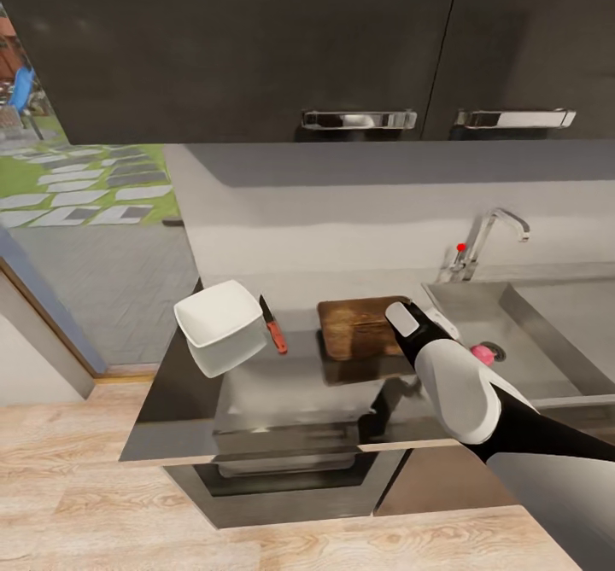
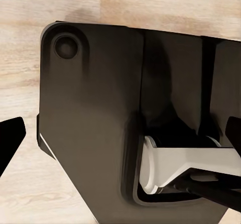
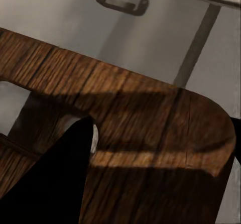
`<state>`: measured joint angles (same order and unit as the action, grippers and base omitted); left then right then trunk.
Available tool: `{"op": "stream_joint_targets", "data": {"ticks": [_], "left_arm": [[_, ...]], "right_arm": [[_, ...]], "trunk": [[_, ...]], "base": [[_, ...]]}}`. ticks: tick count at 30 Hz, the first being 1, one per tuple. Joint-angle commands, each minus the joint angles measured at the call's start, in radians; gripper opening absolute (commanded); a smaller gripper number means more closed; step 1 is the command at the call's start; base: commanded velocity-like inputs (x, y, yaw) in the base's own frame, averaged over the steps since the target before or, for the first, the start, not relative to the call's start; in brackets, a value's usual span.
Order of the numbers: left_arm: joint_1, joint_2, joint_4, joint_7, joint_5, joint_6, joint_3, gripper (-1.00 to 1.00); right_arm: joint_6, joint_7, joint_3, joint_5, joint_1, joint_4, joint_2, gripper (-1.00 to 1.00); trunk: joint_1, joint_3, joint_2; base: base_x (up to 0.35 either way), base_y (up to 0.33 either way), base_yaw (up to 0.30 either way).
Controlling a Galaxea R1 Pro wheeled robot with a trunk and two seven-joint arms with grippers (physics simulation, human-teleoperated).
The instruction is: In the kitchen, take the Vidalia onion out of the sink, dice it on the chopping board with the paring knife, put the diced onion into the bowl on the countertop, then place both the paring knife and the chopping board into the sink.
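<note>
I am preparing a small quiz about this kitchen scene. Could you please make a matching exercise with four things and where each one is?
Things:
1. bowl
2. paring knife
3. chopping board
4. tap

Places:
A. behind the sink
B. under the right hand
C. near the countertop's left end
D. between bowl and board

Pairs: 1-C, 2-D, 3-B, 4-A

head view high over countertop [image 1: 256,400]; right wrist close above chopping board [image 3: 140,133].
</note>
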<state>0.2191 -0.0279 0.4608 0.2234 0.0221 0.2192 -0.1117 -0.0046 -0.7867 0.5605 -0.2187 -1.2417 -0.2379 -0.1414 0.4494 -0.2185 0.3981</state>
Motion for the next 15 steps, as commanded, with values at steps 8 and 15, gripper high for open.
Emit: {"op": "stream_joint_targets", "data": {"ticks": [8, 15], "left_arm": [[0.000, -0.001, 0.001, 0.010, 0.002, -0.001, -0.008, 1.00], [0.000, -0.001, 0.001, 0.010, 0.002, -0.001, -0.008, 1.00]], "right_arm": [[-0.035, -0.050, -0.004, -0.013, 0.002, -0.001, 0.000, -1.00], [-0.037, -0.052, -0.004, -0.013, 0.003, -0.001, 0.000, -1.00]], "trunk": [[0.001, -0.002, 0.002], [0.001, -0.002, 0.002]], "base": [[0.000, 0.000, 0.000], [0.000, 0.000, 0.000]]}}
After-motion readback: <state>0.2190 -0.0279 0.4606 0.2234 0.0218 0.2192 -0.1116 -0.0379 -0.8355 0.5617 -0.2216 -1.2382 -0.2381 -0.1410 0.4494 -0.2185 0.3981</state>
